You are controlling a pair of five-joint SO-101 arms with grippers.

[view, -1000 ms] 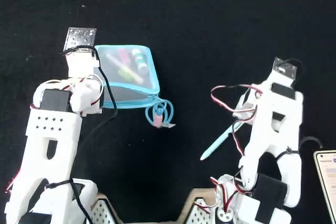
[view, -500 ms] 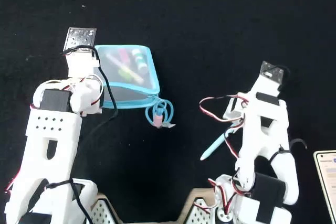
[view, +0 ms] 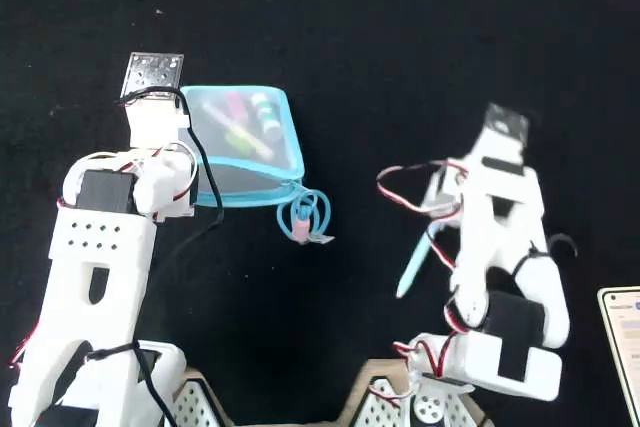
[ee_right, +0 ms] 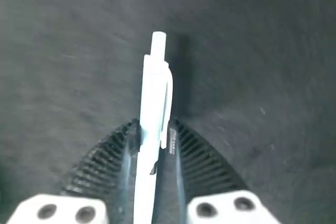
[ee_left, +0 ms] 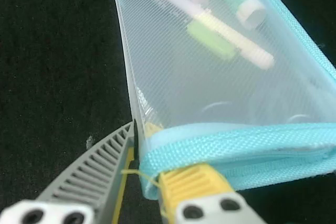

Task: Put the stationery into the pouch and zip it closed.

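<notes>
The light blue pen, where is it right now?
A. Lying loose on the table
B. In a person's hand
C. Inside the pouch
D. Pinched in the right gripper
D: the right wrist view shows the right gripper shut on the pen, and the high view shows it apart from the pouch.

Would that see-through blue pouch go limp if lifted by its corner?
Probably floppy: the pouch is thin mesh with a woven edge, and the left gripper pinches only one corner in its jaws. Likely light, though the markers and glue stick inside could slide toward the low end. The mesh texture looks grippy rather than slippery.
</notes>
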